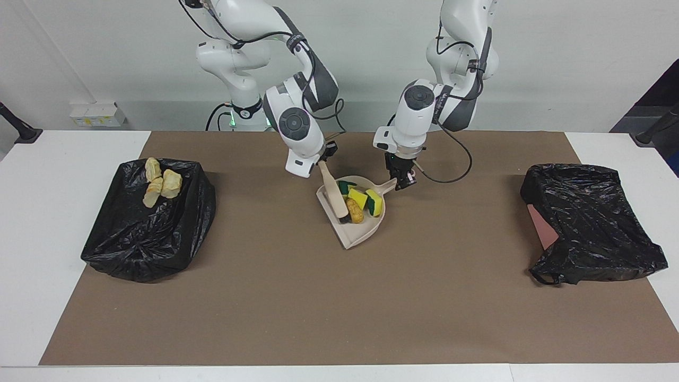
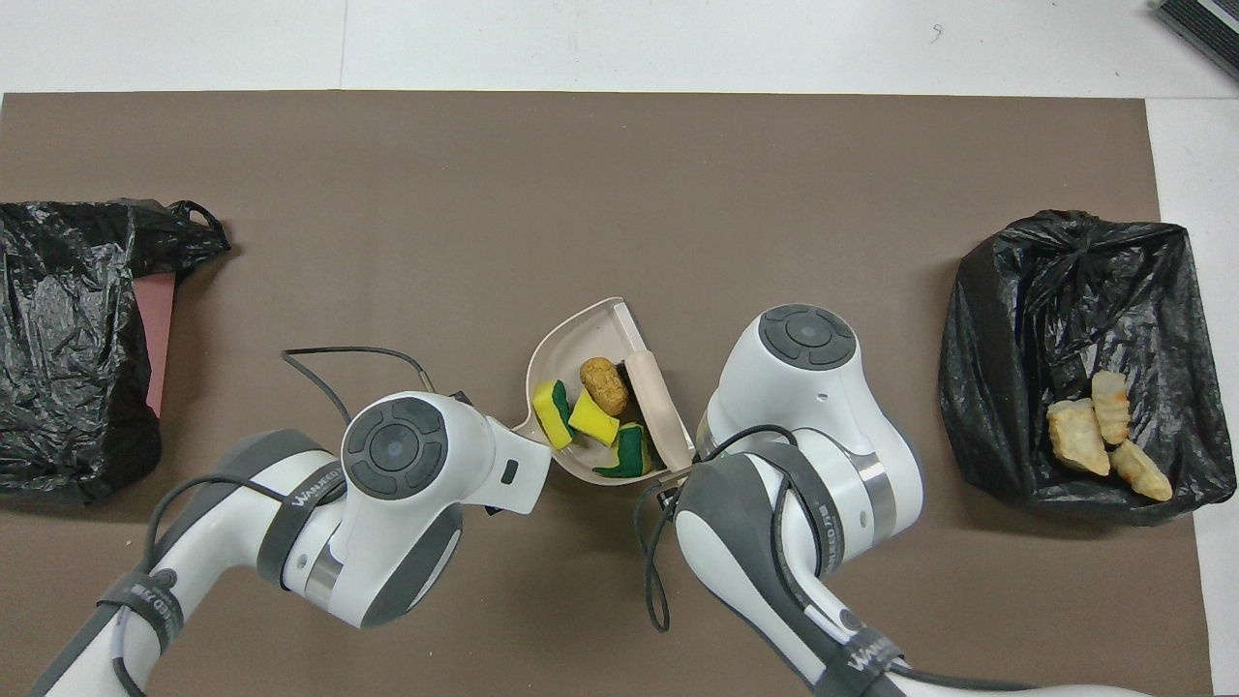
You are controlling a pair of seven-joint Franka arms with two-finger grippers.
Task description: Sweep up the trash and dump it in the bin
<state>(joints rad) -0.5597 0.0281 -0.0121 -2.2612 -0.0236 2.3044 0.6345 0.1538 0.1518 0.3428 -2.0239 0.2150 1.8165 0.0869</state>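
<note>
Left claw (image 1: 401, 179) clamping dustpan (image 1: 356, 233) handle, right claw (image 1: 324, 157) gripping brush (image 1: 333, 192) (both closed)

sponge pieces (image 1: 366, 198): three bright yellow bits with green faces lay in the beige dustpan (image 1: 360, 233), near the middle of the brown mat, close to the robots. they sat side by side, tipped at different angles.
brown roll (image 1: 355, 210): a small, bumpy, tan-brown lump lay in the dustpan too, just beside the yellow bits and right next to the brush (image 1: 335, 197).
bread chunks (image 1: 159, 182): a few tan-orange chunks lay bunched together, touching, on the black bag of the bin (image 1: 148, 223) at the right arm's end of the table, on the part nearer to the robots.
other bin (image 1: 589, 223): a black bag at the left arm's end showed no scraps.
</note>
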